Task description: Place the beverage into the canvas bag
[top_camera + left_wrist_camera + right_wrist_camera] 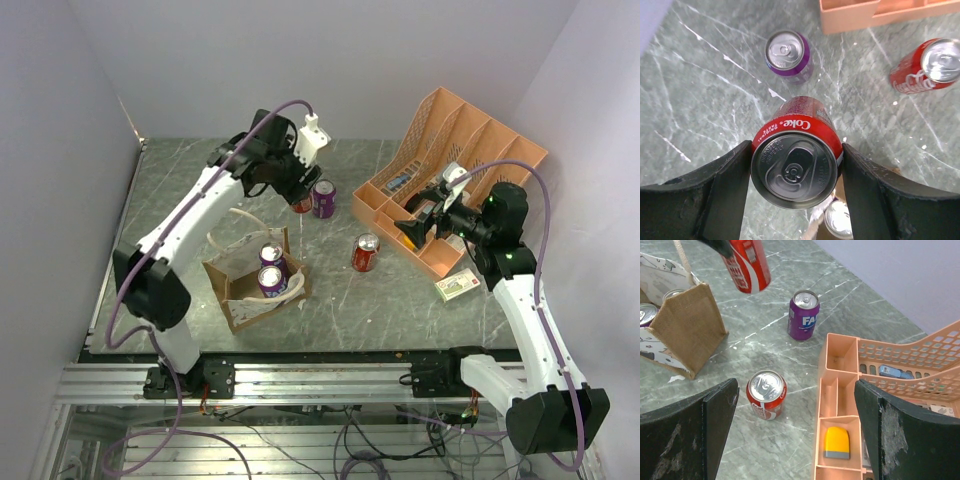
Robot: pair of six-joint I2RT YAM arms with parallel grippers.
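Note:
My left gripper [298, 196] is shut on a red Coke can [302, 204], holding it by its sides above the table, just beyond the bag's far side. The left wrist view shows the can's top [795, 167] between both fingers. The brown canvas bag [232, 290] stands open at centre left with two cans inside [272, 270]; its burlap side shows in the right wrist view [690, 322]. A purple can [324, 198] and another red can [366, 252] stand on the table. My right gripper [412, 232] is open and empty, over the organizer's near edge.
An orange plastic file organizer [450, 170] stands at back right, holding a yellow item [837, 442] and small blue things. A small green-and-white box [458, 286] lies near the right arm. Walls close in the left, back and right sides.

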